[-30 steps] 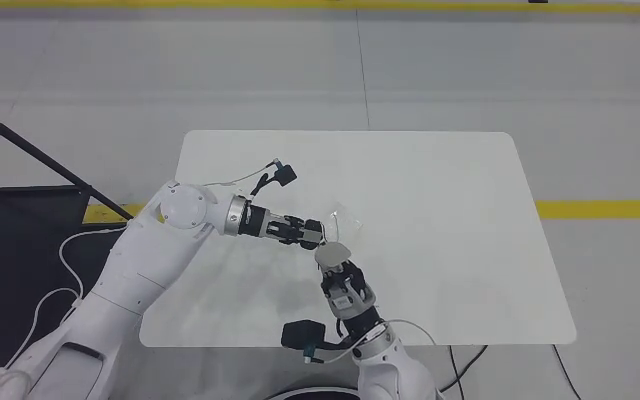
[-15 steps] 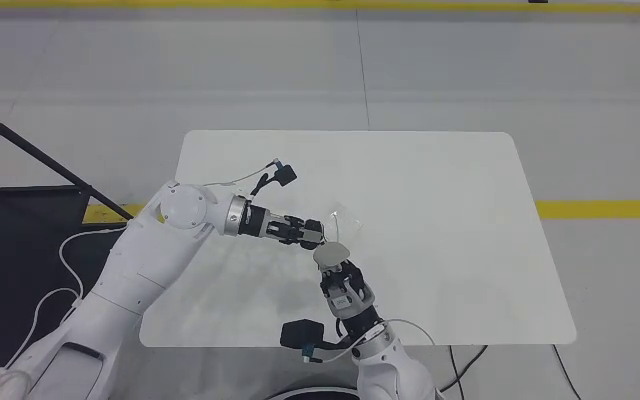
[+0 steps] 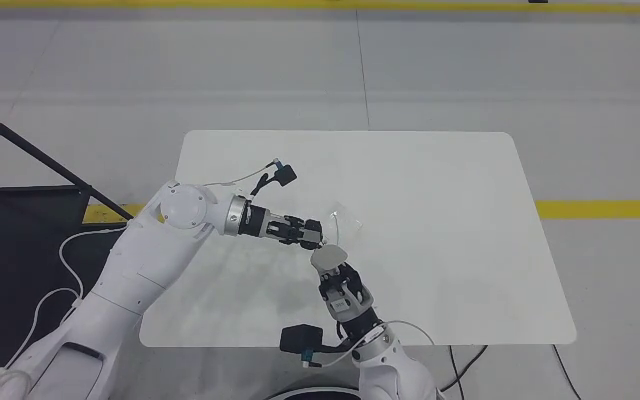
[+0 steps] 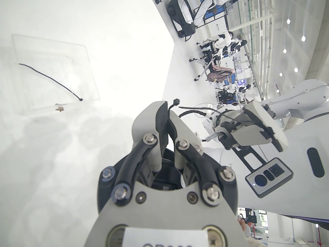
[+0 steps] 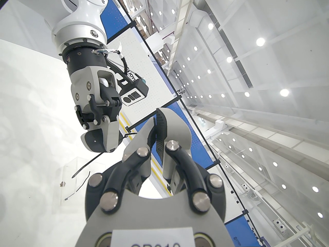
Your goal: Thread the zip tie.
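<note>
Left fingers (image 4: 147, 119) clamp zip tie (image 4: 176, 102); right fingers (image 5: 177, 127) pressed together, just beside, above table (image 3: 450, 200).

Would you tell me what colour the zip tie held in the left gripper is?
Black; the right wrist view shows the zip tie best.

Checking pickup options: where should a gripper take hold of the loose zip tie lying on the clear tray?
Probably mid-strap, from straight above, fingers astride it. The loose zip tie lies flat on the clear tray, a thin, slightly curved strand; its small head at one end offers little to pinch.
</note>
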You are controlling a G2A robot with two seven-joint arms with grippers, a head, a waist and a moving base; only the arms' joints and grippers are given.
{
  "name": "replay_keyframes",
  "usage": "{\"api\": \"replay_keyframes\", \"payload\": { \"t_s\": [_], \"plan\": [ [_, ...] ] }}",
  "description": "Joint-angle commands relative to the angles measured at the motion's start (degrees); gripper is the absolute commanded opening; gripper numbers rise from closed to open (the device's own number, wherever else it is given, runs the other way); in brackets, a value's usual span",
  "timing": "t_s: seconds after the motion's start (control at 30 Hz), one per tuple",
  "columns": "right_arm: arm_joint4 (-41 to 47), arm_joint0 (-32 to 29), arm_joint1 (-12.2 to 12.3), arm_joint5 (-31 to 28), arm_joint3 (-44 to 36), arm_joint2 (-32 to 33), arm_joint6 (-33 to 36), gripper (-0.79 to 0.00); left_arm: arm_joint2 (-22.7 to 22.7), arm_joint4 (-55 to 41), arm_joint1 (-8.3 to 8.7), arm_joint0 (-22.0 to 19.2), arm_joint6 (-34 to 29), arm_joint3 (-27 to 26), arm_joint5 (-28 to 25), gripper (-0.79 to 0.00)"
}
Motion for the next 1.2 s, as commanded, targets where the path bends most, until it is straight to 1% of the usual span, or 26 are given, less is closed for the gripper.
{"api": "replay_keyframes", "payload": {
  "t_s": [0.0,0.73,1.17],
  "plan": [
    [-0.09,-0.04,0.05,0.33,-0.04,0.08,0.45,-0.785,0.00,0.00,0.00,0.00,0.00,0.00,0.00,-0.785],
    [0.11,0.59,0.40,1.55,0.38,-0.85,1.64,-0.785,0.00,0.00,0.00,0.00,0.00,0.00,0.00,-0.785],
    [0.05,1.42,0.60,0.14,0.84,-1.07,2.43,-0.785,0.00,0.00,0.00,0.00,0.00,0.00,0.00,-0.785]
  ]
}}
